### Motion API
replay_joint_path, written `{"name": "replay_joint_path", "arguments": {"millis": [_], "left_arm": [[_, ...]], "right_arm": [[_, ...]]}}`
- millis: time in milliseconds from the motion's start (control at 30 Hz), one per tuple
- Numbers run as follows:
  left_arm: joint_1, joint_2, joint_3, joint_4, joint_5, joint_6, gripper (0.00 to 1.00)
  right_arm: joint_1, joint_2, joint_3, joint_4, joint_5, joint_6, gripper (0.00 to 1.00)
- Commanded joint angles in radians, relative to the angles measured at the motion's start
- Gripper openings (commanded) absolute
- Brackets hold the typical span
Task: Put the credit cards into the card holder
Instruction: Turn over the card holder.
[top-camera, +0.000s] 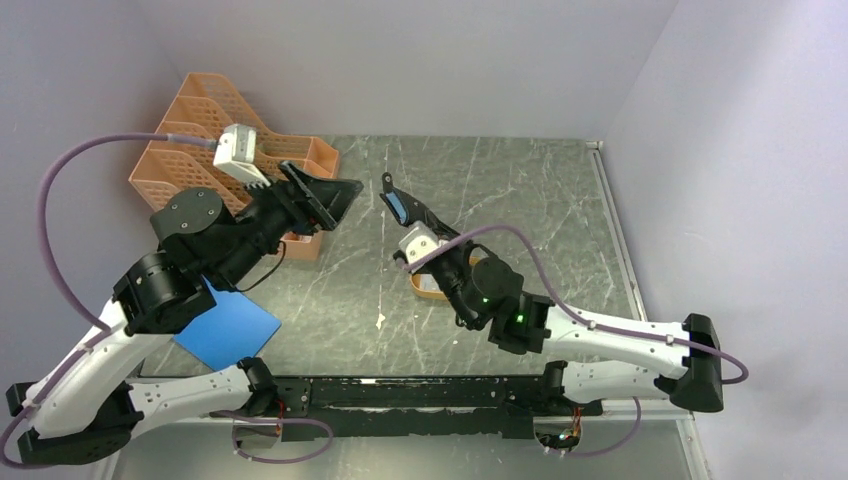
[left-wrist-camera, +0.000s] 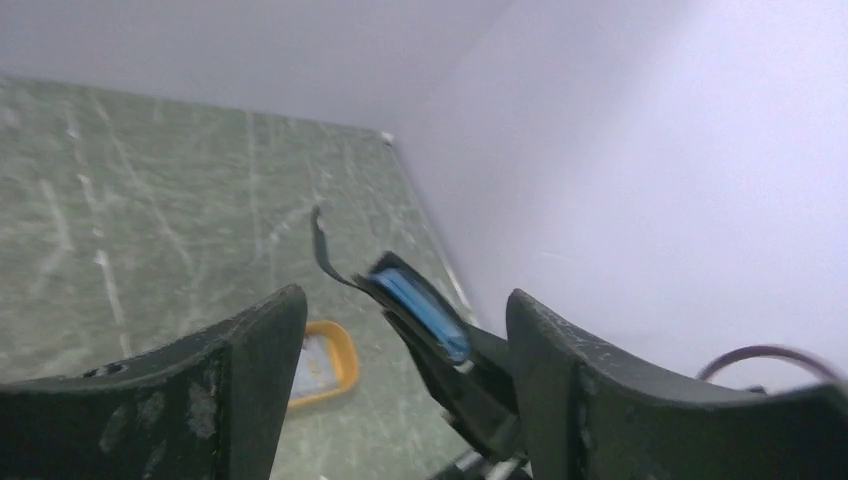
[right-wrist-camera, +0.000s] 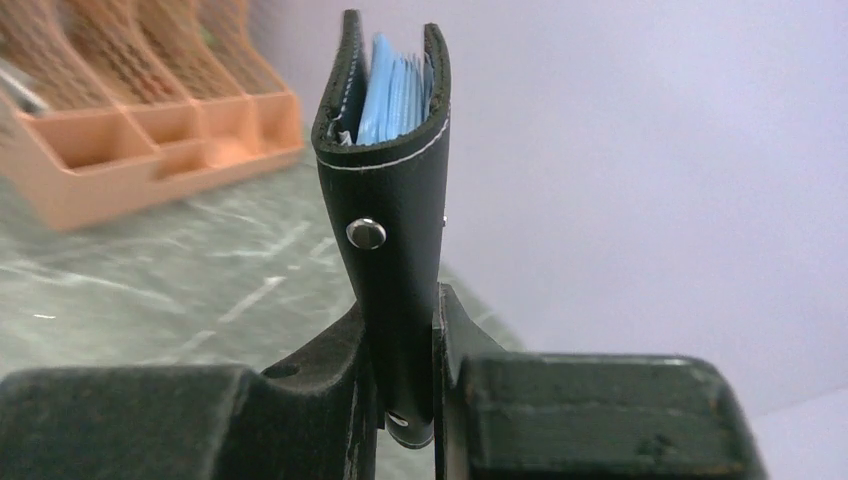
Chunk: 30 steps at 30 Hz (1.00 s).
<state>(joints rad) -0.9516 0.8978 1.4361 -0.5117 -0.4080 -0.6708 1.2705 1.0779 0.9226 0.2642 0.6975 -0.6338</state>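
My right gripper (right-wrist-camera: 405, 330) is shut on the lower edge of the black card holder (right-wrist-camera: 395, 200) and holds it upright above the table. Blue pockets (right-wrist-camera: 390, 90) show between its two covers. Seen from above, the card holder (top-camera: 400, 205) sits mid-table with its snap tab sticking up. My left gripper (top-camera: 325, 195) is just to its left, open and holding nothing. The left wrist view looks between the open fingers (left-wrist-camera: 250, 370) at the card holder (left-wrist-camera: 420, 310) beyond them. A pale credit card (left-wrist-camera: 312, 365) lies in an orange tray (left-wrist-camera: 345, 355).
The orange tray (top-camera: 428, 290) lies on the table, mostly under my right arm. An orange mesh file organizer (top-camera: 200, 130) stands at the back left. A flat blue sheet (top-camera: 228, 325) lies at the near left. Walls close in the table at the back and right.
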Motion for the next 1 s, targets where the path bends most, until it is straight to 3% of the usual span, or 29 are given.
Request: {"name": "replay_joint_path", "arguments": {"millis": [0,133,233,533,733,967], "left_arm": [[-0.001,-0.004,-0.006,0.051,0.188,-0.058,0.96],[-0.002,0.004,-0.022,0.022,0.264,-0.122,0.97],[-0.001,0.011,-0.03,0.003,0.305,-0.142,0.97],[-0.001,0.078,-0.055,0.066,0.392,-0.218,0.97],[-0.002,0.107,-0.023,0.12,0.354,-0.282,0.97],[-0.002,0.198,0.066,0.024,0.321,-0.308,0.94]], "right_arm": [[0.013,-0.017,-0.119,0.559,0.062,-0.638,0.0],[0.013,-0.008,-0.197,0.766,-0.004,-0.862,0.0],[0.013,-0.001,-0.213,0.799,-0.037,-0.934,0.0],[0.013,0.036,-0.208,0.845,-0.075,-1.017,0.0],[0.013,0.049,-0.185,0.83,-0.096,-1.052,0.0],[0.013,0.053,-0.18,0.822,-0.113,-1.071,0.0]]}}
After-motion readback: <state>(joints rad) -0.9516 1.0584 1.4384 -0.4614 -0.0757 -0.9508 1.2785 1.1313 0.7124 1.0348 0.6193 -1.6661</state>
